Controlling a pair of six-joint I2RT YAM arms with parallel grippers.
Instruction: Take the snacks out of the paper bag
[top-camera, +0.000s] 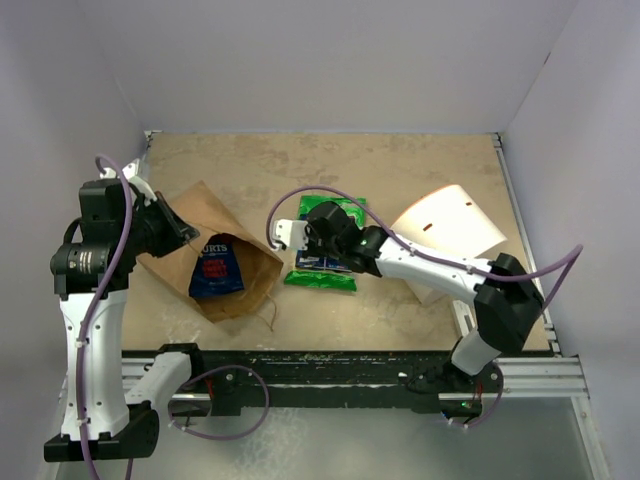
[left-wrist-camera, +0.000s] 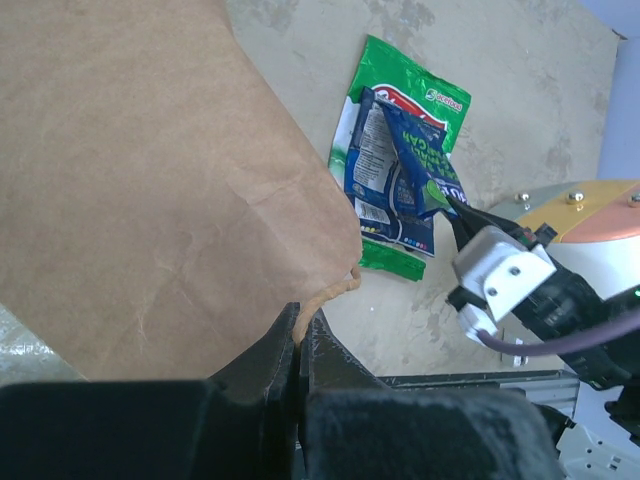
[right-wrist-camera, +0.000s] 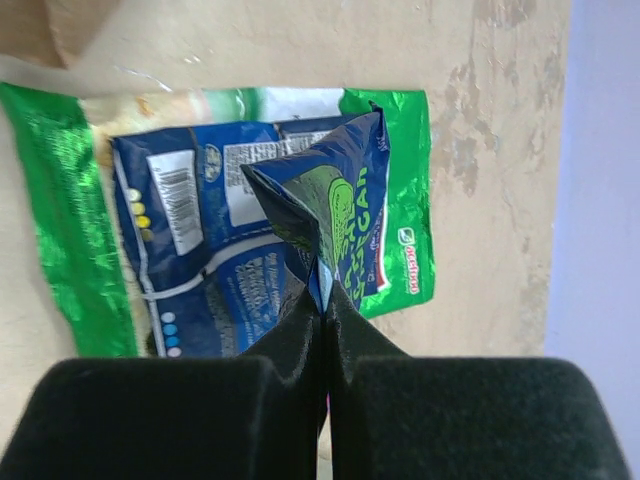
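Observation:
The brown paper bag (top-camera: 232, 262) (left-wrist-camera: 150, 180) lies on its side at the left of the table, mouth toward the near edge. A dark blue snack packet (top-camera: 216, 270) shows in its mouth. My left gripper (top-camera: 185, 232) (left-wrist-camera: 298, 335) is shut on the bag's twisted paper handle (left-wrist-camera: 335, 290). My right gripper (top-camera: 322, 245) (right-wrist-camera: 322, 295) is shut on the corner of a blue and green snack packet (right-wrist-camera: 345, 210) (left-wrist-camera: 420, 165), held just above another blue packet (right-wrist-camera: 200, 260) (left-wrist-camera: 375, 170). That packet lies on a large green packet (top-camera: 325, 278) (right-wrist-camera: 400, 150) (left-wrist-camera: 400, 75).
A white curved container (top-camera: 448, 228) lies at the right, behind the right arm. A raised rim (top-camera: 520, 215) runs along the table's right side, and a black rail (top-camera: 350, 365) along the near edge.

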